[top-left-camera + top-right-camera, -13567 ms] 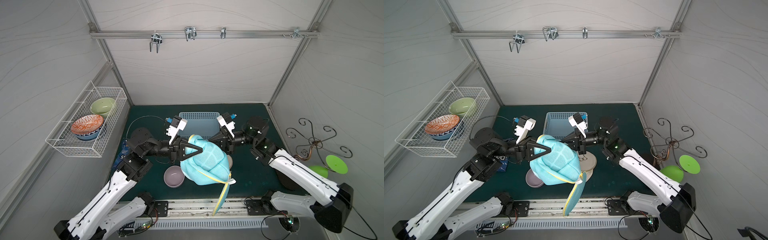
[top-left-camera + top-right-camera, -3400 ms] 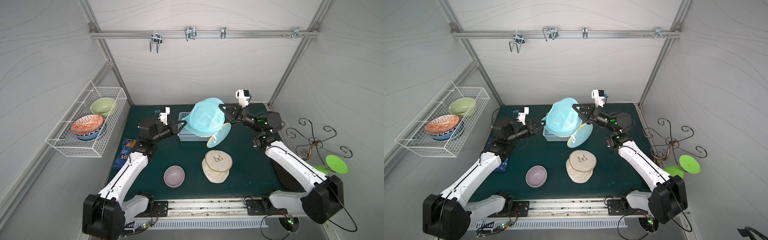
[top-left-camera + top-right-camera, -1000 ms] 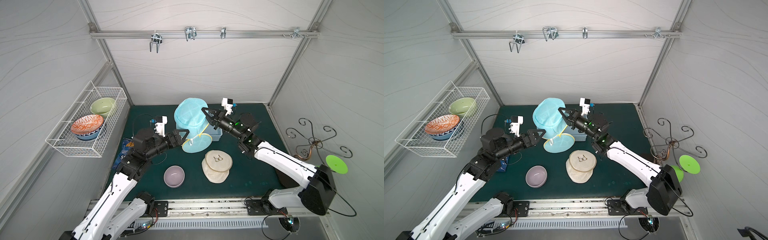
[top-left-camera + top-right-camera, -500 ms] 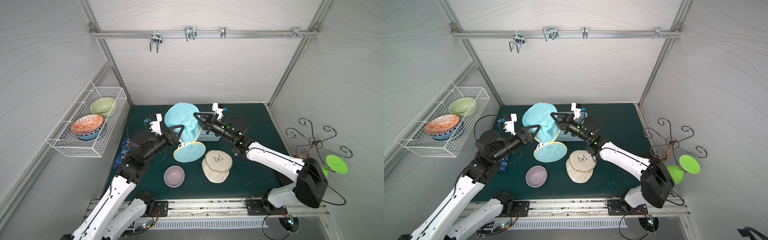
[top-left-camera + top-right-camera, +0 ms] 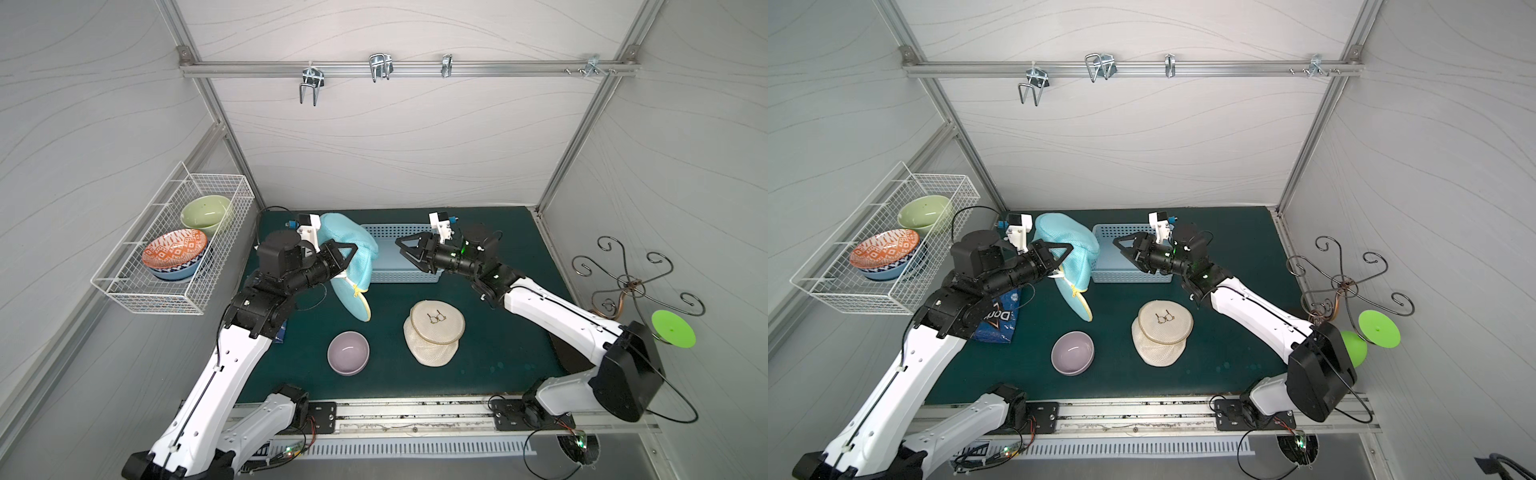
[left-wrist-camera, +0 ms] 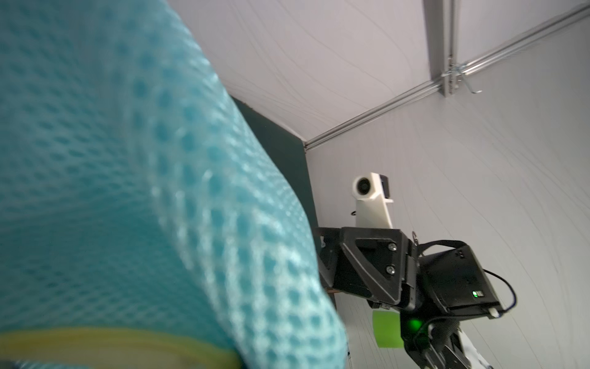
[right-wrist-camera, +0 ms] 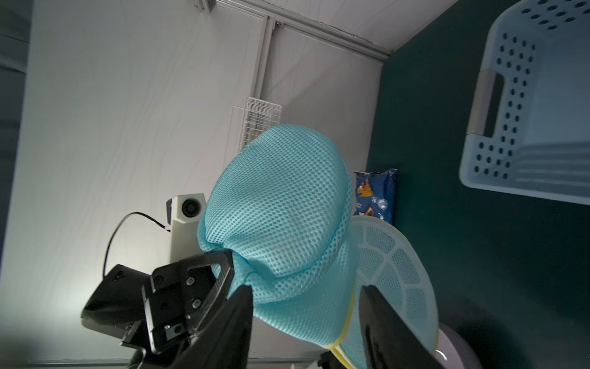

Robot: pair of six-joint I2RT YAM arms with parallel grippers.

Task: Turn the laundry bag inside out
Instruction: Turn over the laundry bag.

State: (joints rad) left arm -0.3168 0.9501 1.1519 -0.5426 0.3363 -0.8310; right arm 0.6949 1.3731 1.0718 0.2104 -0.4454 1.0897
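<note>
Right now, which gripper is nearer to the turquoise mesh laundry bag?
Left. The left gripper is shut on the laundry bag; the right gripper stands open, apart from it, near the pale blue plastic basket.

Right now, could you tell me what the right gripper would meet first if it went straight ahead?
Most likely the blue mesh laundry bag held by the left gripper; the gap to it is hard to judge.

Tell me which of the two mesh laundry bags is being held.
The light blue bag, pinched in the left gripper and hanging from it. The cream bag lies flat on the mat, away from both grippers.
</note>
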